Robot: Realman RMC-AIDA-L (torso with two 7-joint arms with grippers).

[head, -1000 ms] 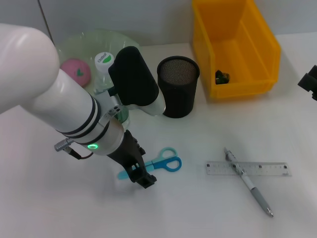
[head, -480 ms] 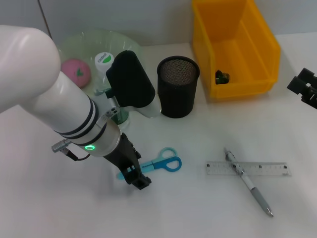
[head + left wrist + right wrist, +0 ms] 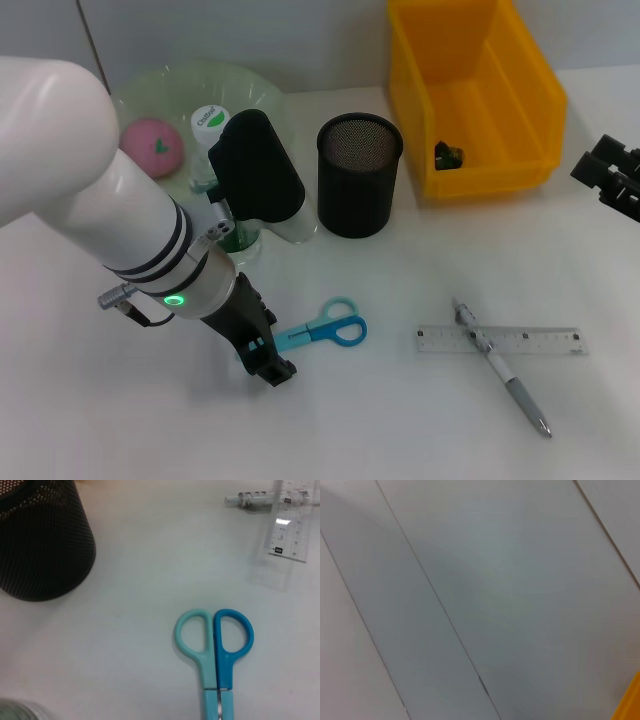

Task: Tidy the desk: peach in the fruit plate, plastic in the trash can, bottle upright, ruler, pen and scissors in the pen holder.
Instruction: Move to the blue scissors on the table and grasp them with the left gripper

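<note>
Blue scissors (image 3: 328,329) lie flat on the white desk, handles toward the ruler; the left wrist view shows the scissors (image 3: 215,650) from the handle end. My left gripper (image 3: 264,357) is low over their blade tip, open, one black finger on each side of it. The pink peach (image 3: 152,140) sits in the green fruit plate (image 3: 250,85). A bottle (image 3: 210,122) with a white cap stands upright, mostly hidden behind my left wrist. The black mesh pen holder (image 3: 360,176) is beside it. The pen (image 3: 500,367) lies across the clear ruler (image 3: 525,340). My right gripper (image 3: 610,176) hovers at the right edge.
The yellow trash can (image 3: 530,70) stands at the back right with a small dark piece of plastic (image 3: 448,154) inside. The pen holder (image 3: 40,540) and ruler (image 3: 285,530) also show in the left wrist view. The right wrist view shows grey panels and a small yellow corner.
My left gripper has slid along the scissors' blades toward their tip, to the left and nearer. The scissors have stayed put. The right gripper has edged further into view.
</note>
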